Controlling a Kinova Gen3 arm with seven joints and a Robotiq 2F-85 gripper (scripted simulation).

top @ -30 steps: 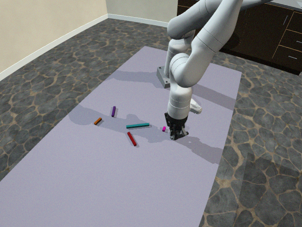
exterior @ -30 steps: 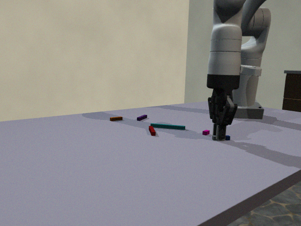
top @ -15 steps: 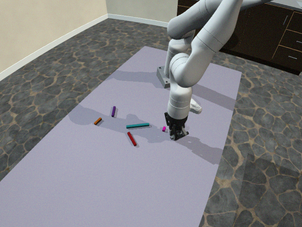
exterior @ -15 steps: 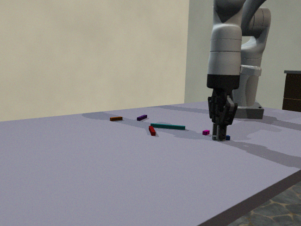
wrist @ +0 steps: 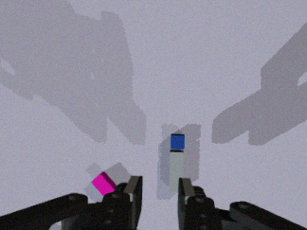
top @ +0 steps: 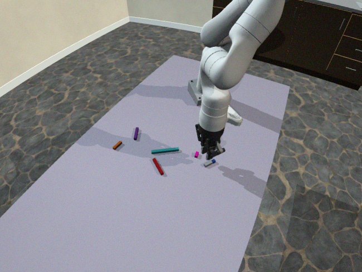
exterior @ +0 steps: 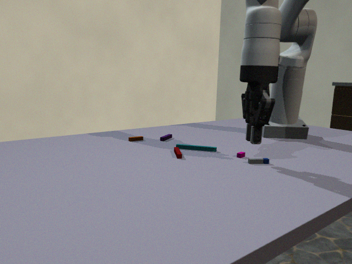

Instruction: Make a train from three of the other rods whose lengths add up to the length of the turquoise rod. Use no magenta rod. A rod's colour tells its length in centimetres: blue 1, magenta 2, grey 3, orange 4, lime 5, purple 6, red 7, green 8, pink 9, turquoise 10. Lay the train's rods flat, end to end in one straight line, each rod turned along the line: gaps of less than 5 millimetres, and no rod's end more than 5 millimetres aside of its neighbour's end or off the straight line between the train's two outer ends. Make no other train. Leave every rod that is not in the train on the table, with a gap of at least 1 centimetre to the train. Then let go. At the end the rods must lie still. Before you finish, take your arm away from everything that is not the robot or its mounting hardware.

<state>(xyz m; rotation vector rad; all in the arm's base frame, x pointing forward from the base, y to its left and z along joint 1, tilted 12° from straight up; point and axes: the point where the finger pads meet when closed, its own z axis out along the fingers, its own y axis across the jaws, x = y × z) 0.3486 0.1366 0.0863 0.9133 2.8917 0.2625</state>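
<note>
The grey rod (top: 208, 163) lies flat on the table with the small blue rod (top: 213, 160) touching its far end, the two in one line; they also show in the wrist view as grey rod (wrist: 176, 165) and blue rod (wrist: 177, 141). My gripper (top: 214, 155) (wrist: 160, 192) hangs a little above the grey rod's near end, fingers partly open and empty. The magenta rod (top: 196, 154) lies just left of the gripper. The turquoise rod (top: 165, 150), red rod (top: 157, 166), purple rod (top: 136, 133) and orange rod (top: 117, 145) lie further left.
The arm's base (top: 194, 92) stands at the back of the table. The table's right edge runs well away from the grey and blue rods. A dark cabinet (top: 336, 38) stands beyond the table on the stone floor.
</note>
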